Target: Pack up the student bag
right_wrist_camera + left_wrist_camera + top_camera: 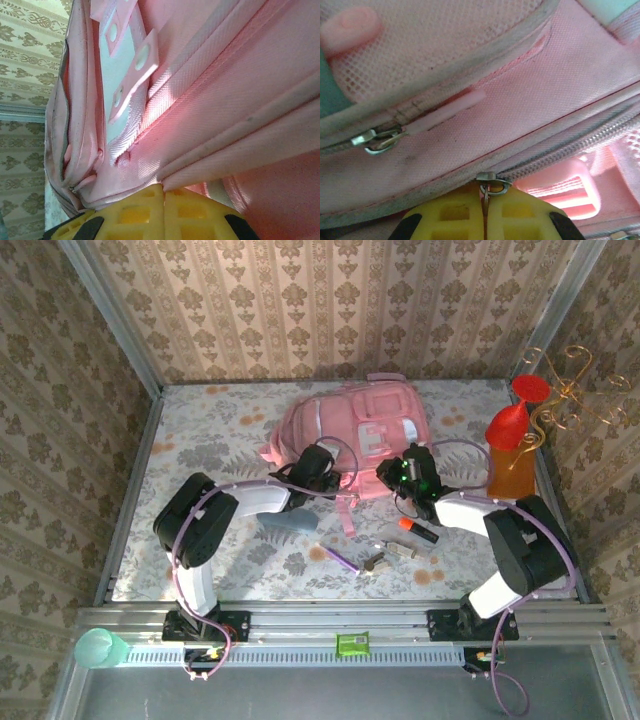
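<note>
Clamped narrow on a zip pull [491, 183] at the student bag's [350, 430] near edge with the left fingers [467, 212]; zip track leading off along that edge. Shut too with the right fingers [147, 212] at the bag's right flank, possibly nipping fabric. Bag mid-table [200, 440].

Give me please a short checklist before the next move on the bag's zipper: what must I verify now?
1. Left tool shut on the pull: ok, the pull sits between its tips.
2. Right tool holding the bag: cannot tell; it is shut against pink fabric, but a pinch is not visible.
3. Pocket open for packing: not ok, the zipper beside the pull is closed.
4. Bag lying on the table: ok.
5. Marker and pen waiting outside the bag: ok, both lie on the table in front of it.
</note>
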### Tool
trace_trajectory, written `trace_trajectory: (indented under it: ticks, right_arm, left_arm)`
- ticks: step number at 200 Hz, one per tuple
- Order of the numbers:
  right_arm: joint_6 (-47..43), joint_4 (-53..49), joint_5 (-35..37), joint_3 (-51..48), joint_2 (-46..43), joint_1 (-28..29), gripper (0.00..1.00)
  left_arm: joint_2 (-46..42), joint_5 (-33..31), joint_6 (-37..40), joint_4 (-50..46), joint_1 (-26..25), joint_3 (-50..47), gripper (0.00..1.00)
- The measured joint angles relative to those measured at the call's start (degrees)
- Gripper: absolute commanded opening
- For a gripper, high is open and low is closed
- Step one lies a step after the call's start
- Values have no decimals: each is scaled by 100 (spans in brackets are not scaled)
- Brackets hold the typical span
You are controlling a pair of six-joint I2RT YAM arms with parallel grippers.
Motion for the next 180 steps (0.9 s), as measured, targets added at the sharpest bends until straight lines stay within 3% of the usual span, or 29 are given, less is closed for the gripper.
trace_trajectory:
  ticks: [46, 77, 105, 130, 162, 180]
  right_arm:
    - [-514, -699, 1189, 0, -415, -155, 0]
    - [-839, -542, 1045, -4, -400, -164, 1]
    - [-1108, -354, 562, 72, -387, -17, 27]
    - [-1303, -739, 363, 511, -385, 468, 45]
    - [-981, -874, 236, 638, -385, 881, 62]
    - [-758, -1001, 240, 520, -374, 898, 65]
  left_arm:
    - [-28, -979, 409, -654, 249, 33, 0]
    - [-243, -826, 490, -765, 409, -81, 0]
    - [-417, -417, 487, -782, 348, -98, 0]
    - [-566, 39, 470, -846, 205, -92, 0]
    - [-651, 616, 343, -850, 28, -48, 0]
    - [-651, 815, 293, -857, -57, -7, 0]
